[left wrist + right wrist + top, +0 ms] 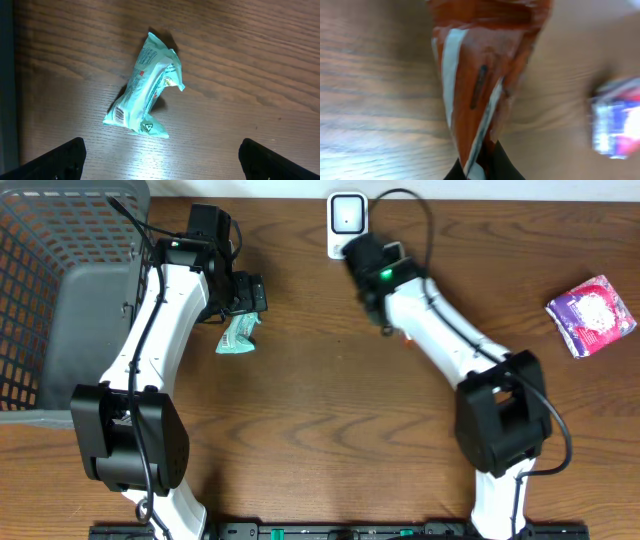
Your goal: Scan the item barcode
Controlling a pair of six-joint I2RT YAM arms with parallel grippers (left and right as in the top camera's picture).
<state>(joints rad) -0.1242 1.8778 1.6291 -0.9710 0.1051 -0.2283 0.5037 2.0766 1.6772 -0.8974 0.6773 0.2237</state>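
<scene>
Item in hand: orange-and-white foil packet (pixel 475 75), pinched at one end by the closed fingers of the right gripper (pixel 481 167), near the white box scanner (pixel 347 218). Pickup done; scan apparently still pending. The left gripper (pixel 161 150) has its fingers spread wide above a pale green wrapped packet (pixel 147 87) on the brown wooden surface (pixel 250 75).

table (pixel 330 410): brown wood grain, smooth, faint sheen under light. green packet (pixel 147 87): crinkled plastic film, glossy. orange packet (pixel 480 75): shiny film, creased. basket (pixel 40 290): grey plastic lattice, matt.

Barcode (pixel 120 115) and perhaps a recycling triangle (pixel 148 127) on green packet (pixel 150 85)
</scene>
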